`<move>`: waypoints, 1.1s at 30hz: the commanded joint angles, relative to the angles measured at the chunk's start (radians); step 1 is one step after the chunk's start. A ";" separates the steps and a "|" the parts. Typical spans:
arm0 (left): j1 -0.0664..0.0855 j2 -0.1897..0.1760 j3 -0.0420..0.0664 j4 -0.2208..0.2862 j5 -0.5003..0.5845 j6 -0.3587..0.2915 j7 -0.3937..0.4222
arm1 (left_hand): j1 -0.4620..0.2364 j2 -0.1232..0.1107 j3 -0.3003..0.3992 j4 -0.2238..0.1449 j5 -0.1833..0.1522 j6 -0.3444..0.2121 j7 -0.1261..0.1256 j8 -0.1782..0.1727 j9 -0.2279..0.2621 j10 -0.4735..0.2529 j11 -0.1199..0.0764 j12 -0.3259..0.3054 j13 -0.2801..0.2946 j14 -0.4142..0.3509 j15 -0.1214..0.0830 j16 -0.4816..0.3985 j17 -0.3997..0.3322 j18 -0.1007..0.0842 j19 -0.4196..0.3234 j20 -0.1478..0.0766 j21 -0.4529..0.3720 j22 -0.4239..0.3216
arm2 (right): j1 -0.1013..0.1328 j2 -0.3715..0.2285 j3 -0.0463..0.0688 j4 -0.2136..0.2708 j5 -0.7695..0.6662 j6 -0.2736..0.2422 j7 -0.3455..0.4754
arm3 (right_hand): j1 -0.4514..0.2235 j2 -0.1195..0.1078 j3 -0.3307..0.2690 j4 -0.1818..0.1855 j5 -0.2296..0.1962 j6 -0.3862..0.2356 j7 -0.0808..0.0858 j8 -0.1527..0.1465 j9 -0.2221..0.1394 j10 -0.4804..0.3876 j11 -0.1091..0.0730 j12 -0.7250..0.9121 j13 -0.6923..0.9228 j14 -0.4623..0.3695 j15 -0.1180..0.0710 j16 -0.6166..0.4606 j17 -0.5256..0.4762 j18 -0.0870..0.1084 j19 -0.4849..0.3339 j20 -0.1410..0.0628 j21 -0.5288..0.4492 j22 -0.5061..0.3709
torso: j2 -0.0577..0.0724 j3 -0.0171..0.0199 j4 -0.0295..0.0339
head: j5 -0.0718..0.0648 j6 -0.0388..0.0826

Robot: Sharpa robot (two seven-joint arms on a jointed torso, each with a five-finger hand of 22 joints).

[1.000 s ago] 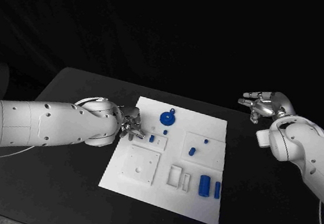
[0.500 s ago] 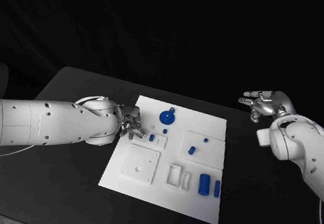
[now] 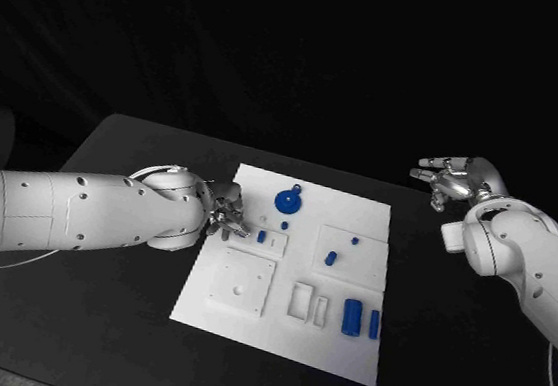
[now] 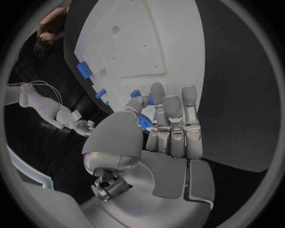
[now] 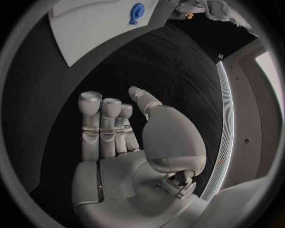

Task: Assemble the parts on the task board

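Head view: white task board (image 3: 287,332) lies mid-table on the black table (image 3: 81,321), long axis running roughly 12 to 6 o'clock, slightly skewed.

Left hand (image 3: 224,216) sits at the board's 9 o'clock edge, over the upper-left part. In the left wrist view the left hand (image 4: 156,133) has its fingers (image 4: 173,118) held together, pointing at the board, with a small blue part (image 4: 144,122) between thumb and fingers; looks pinched, so grasping that part. Contact with the board itself: cannot tell.

Right hand (image 3: 454,180) is off the board, up at about 2 o'clock from it, above the table's far right corner, well apart from all parts. In the right wrist view the right hand (image 5: 121,137) holds nothing; fingers (image 5: 101,126) straight and side by side, thumb apart, so released.

Parts on the board, head view:
- round blue gear-like part (image 3: 288,202) near 12 o'clock, also seen in the right wrist view (image 5: 137,11)
- small blue peg (image 3: 261,237) just right of the left hand
- tiny blue piece (image 3: 285,227) between gear and peg
- small blue oval piece (image 3: 332,259) near board centre, on a raised square plate
- two blue upright blocks (image 3: 352,319) and (image 3: 375,324) side by side at about 4 o'clock
- white square plate (image 3: 243,282) at lower left, white rectangular frame (image 3: 301,302) beside it.
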 commanded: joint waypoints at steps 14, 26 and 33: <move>-0.005 0.003 -0.003 0.006 0.003 0.002 0.006 | 0.019 -0.053 0.010 0.062 -0.016 0.082 -0.080 0.003 0.005 0.045 -0.008 0.011 -0.007 0.010 -0.001 -0.010 0.004 -0.010 0.017 -0.004 -0.021 0.016 | -0.002 0.004 0.000 -0.002 -0.007 0.013 0.006 | -0.006 0.002 0.005 0.001 0.008 0.008 0.002 -0.002 0.001 -0.017 -0.009 -0.006 -0.002 0.004 -0.001 -0.008 -0.003 0.015 0.053 -0.001 -0.004 0.012 | 0.000 -0.0009 -0.0008 | 0.002 0.001; -0.005 0.005 -0.003 0.001 0.001 -0.011 0.000 | 0.055 -0.090 -0.039 0.174 -0.031 0.088 -0.085 -0.002 -0.004 0.045 -0.010 0.010 -0.005 0.010 -0.003 -0.012 0.004 -0.014 0.023 -0.005 -0.036 0.017 | -0.002 0.006 0.000 -0.003 -0.007 0.013 0.006 | -0.006 0.002 0.005 0.001 0.008 0.008 0.002 -0.002 0.001 -0.017 -0.009 -0.006 -0.002 0.004 -0.001 -0.008 -0.003 0.015 0.053 -0.001 -0.004 0.012 | 0.001 0.0000 -0.0006 | 0.001 0.001; -0.005 0.005 -0.003 -0.001 0.000 -0.013 -0.004 | 0.065 -0.100 -0.064 0.210 -0.042 0.092 -0.087 -0.005 -0.008 0.044 -0.010 0.009 -0.004 0.010 -0.003 -0.012 0.004 -0.015 0.024 -0.005 -0.039 0.017 | -0.002 0.007 0.000 -0.003 -0.007 0.012 0.007 | -0.004 0.002 0.006 0.001 0.008 0.008 0.002 -0.001 0.001 -0.017 -0.009 -0.006 -0.003 0.004 -0.001 -0.008 -0.003 0.015 0.053 -0.001 -0.004 0.011 | 0.000 -0.0003 -0.0010 | 0.002 0.001</move>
